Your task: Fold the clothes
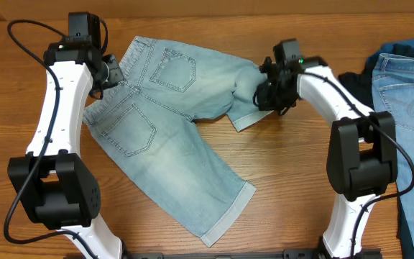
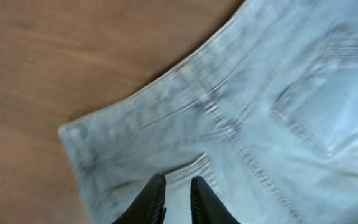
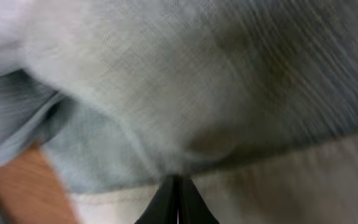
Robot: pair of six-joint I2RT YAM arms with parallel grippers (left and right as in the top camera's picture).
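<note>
right wrist: right gripper [image 3: 178, 188] tight on shorts [image 3: 166, 93] (cuff [image 3: 278, 171])

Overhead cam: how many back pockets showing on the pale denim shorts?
2. On the pale washed-blue denim shorts: upper back pocket on the bunched leg, lower back pocket on the leg lying flat. None looks hidden.

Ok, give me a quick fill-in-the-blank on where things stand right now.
The shorts lie with two back ___ facing up. The right gripper is shut on one ___ of them. The left gripper sits at their ___. Other jeans lie on the ___ arm's side.
Missing: pockets; leg; waistband; right.
</note>
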